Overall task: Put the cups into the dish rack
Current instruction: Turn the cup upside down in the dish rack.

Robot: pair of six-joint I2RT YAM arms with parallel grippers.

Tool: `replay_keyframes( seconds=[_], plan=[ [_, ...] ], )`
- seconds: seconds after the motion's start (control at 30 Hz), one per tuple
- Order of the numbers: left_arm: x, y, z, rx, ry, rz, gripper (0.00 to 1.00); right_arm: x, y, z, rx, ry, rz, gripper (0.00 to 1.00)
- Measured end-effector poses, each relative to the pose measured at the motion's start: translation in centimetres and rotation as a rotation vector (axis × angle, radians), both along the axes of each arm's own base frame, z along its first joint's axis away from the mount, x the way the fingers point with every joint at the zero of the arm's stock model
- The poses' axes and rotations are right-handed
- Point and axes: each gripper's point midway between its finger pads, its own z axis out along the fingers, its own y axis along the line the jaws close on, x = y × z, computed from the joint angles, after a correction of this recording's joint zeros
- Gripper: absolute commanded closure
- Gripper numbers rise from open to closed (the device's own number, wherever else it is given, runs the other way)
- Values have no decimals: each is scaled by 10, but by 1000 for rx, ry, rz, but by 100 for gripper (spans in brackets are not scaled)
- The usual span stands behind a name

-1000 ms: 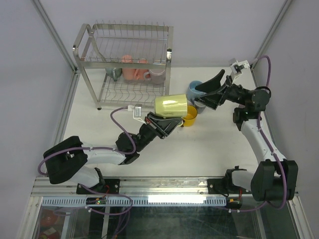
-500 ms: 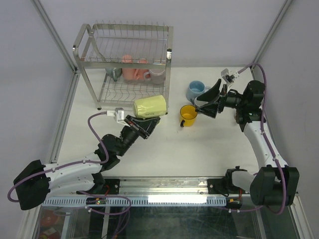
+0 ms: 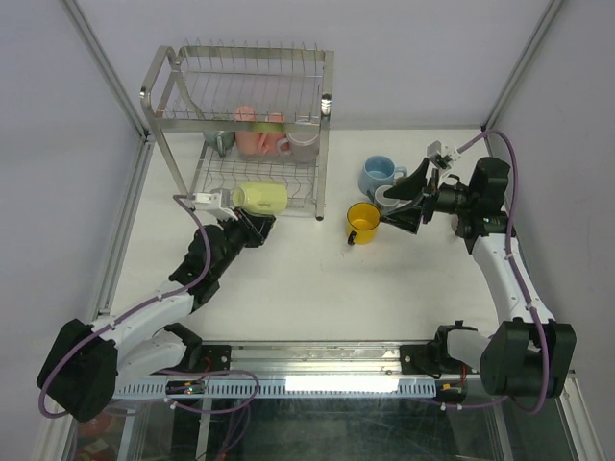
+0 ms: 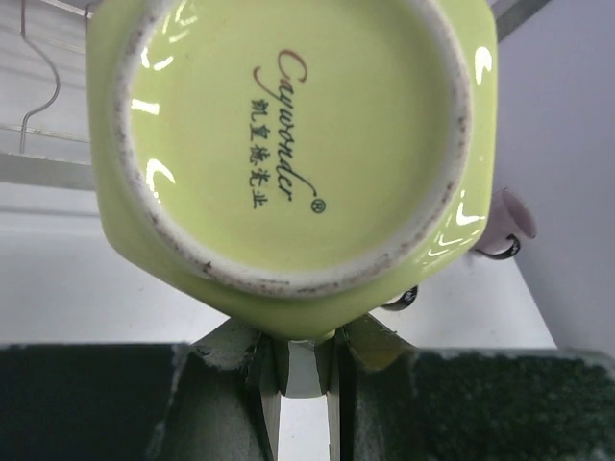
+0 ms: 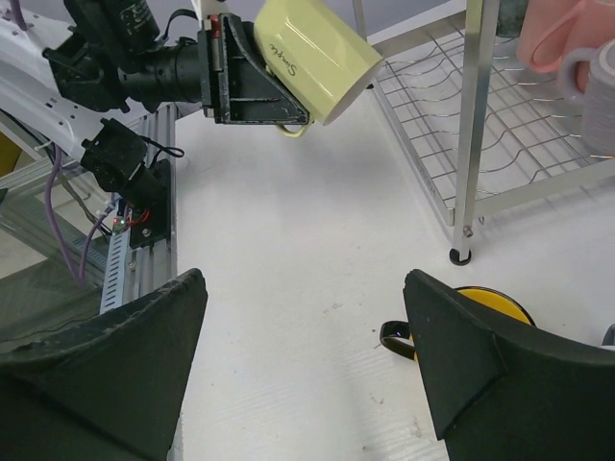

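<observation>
Left claw [image 3: 248,221] held a pale green mug [image 3: 260,198] at the front of the dish rack [image 3: 240,120].
The claw was pinched narrow on the mug low on its side. The mug was tipped over, base toward the wrist, mouth toward the lower shelf, clear of the table [image 3: 307,279]; contact with the wire could not be told. Pink mug [image 3: 255,142] and mauve mug [image 3: 304,146] sat on that shelf. Right claw [image 3: 396,200] was spread wide, empty, well above the level of a yellow mug [image 3: 363,221] and a blue mug [image 3: 380,176].
</observation>
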Motion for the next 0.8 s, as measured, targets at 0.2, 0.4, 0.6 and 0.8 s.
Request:
replay_keyframes(
  seconds=[0.2, 0.4, 0.6, 0.8],
  plan=[
    [24, 10, -22, 17, 116, -7, 100, -1, -2, -1, -6, -14, -4, 14],
    [52, 22, -28, -34, 185, 28, 100, -2, -3, -1, -10, -25, -6, 14],
    [79, 36, -42, -87, 254, 89, 100, -2, -3, -2, -14, -30, -6, 14],
    [105, 44, -41, -101, 274, 170, 100, -3, -4, -4, -17, -31, -6, 14]
  ],
)
